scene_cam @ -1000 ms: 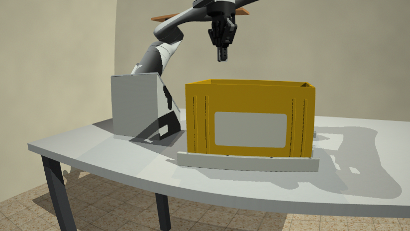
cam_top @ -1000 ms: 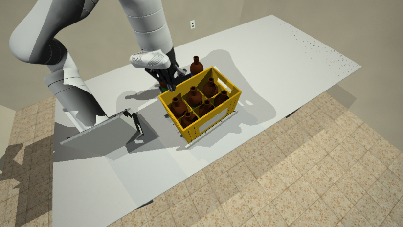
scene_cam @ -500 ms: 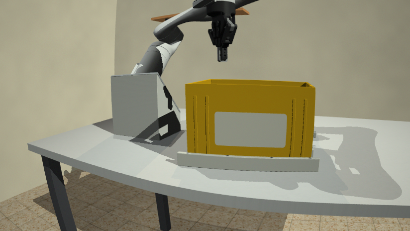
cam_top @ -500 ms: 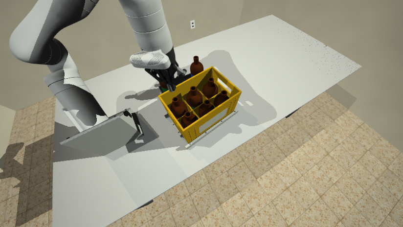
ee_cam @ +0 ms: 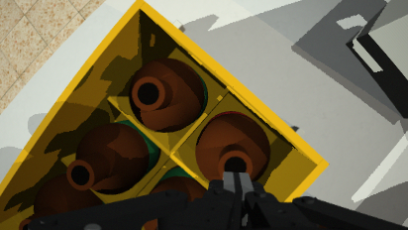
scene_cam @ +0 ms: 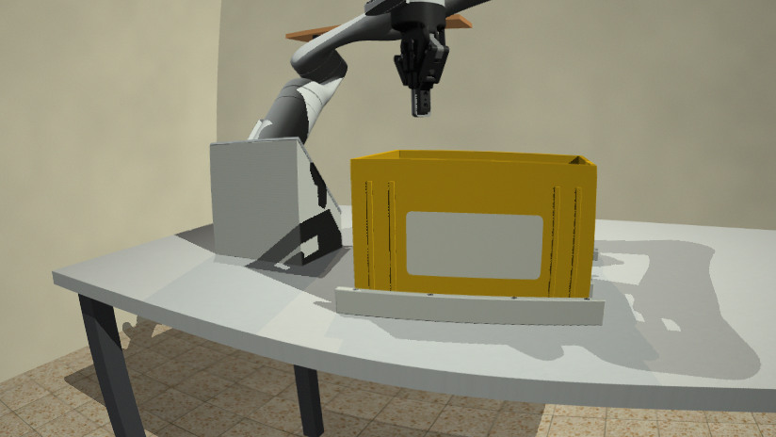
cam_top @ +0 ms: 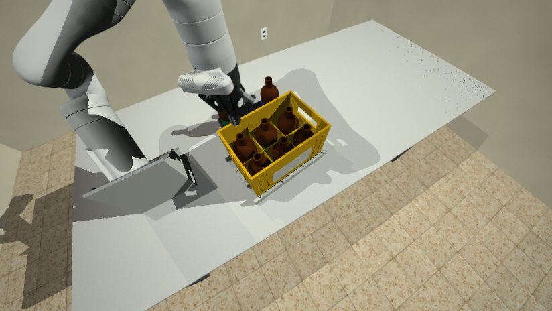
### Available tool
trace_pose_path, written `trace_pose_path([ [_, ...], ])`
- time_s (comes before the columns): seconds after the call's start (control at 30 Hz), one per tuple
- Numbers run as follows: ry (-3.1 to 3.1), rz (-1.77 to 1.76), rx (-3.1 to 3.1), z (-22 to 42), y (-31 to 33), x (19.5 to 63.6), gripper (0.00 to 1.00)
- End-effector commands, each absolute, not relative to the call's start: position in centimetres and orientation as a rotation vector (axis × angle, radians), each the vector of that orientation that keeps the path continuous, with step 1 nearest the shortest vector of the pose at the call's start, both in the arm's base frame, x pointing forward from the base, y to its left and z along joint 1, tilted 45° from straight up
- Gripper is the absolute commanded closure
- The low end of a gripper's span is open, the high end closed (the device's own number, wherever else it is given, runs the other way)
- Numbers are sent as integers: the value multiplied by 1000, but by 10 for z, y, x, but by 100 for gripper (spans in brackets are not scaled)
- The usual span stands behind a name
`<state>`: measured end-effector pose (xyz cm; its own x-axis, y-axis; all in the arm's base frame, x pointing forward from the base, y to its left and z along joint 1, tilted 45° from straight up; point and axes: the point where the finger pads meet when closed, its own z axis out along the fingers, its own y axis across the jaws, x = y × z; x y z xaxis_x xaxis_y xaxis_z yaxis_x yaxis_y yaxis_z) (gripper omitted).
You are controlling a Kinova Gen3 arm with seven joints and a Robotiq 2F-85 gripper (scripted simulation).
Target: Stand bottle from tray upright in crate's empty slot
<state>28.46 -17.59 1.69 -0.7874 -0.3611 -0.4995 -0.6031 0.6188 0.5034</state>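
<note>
The table (cam_top: 386, 77) carries the yellow crate (cam_top: 290, 169), and all six of its slots are seen from the top view to be filled with brown bottles standing upright. Behind the crate, on its far side, the tray (cam_top: 226, 122) is mostly hidden by the arm; one spare bottle (cam_top: 268, 91) stands there, and part of another is glimpsed under the wrist.

The gripper (scene_cam: 422, 108) is held above the crate's far left corner, well clear of the rim, pointing straight down. Its fingers are closed fully together and nothing is held between them.

In the wrist view the closed fingertips are lined up directly over the mouth of the corner bottle (ee_cam: 233, 149), whose long axis runs vertically, in line with the fingers. The task is judged essentially complete.
</note>
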Motion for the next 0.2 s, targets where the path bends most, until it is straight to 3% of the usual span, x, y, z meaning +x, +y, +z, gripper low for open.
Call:
trace_pose_path([
  [0.0, 2497, 970, -758, 20, -177, 284, 100],
  [0.17, 2497, 970, -758, 20, -177, 284, 100],
])
